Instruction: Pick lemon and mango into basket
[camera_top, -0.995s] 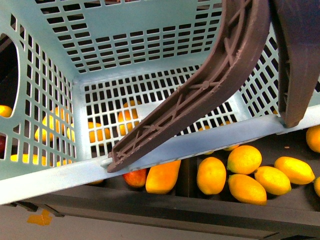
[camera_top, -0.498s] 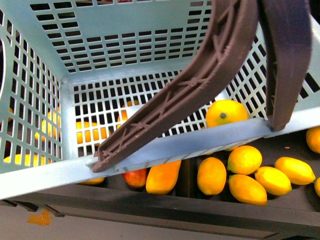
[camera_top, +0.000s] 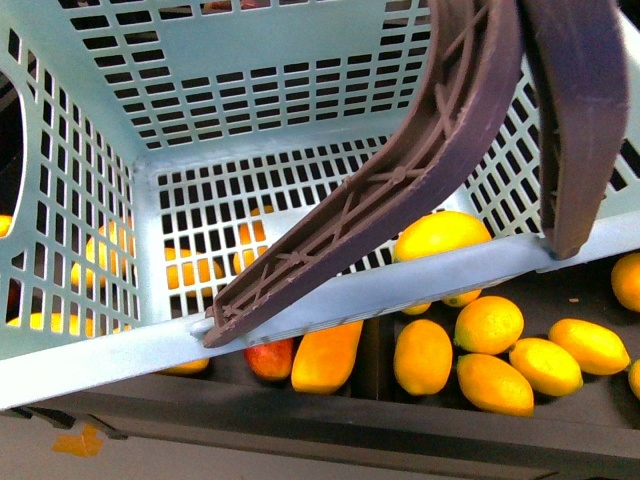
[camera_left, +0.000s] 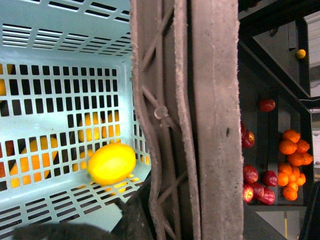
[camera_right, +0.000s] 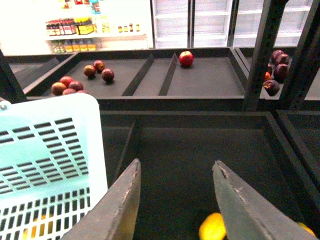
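Lemon (camera_top: 440, 235): clear of right gripper (camera_right: 176, 167), whose fingers stand apart, empty; lies on basket (camera_top: 300, 120) floor, right of centre. Left gripper (camera_left: 140, 215): fingers' state cannot be told. Lemon step judged done; next, reach mango (camera_top: 325, 355), lower centre, on shelf (camera_top: 585, 295).

You have no text, number or brand here that can be read. The only printed matter is on the rows of bottles (camera_right: 70, 26) on a bright shop shelf far behind the desk, seen from the right wrist. They carry coloured labels, but these are too small and too washed out by the light to make out a single letter. The basket (camera_top: 380, 292) and its brown handle (camera_top: 380, 200) show only slots and moulded ribs.
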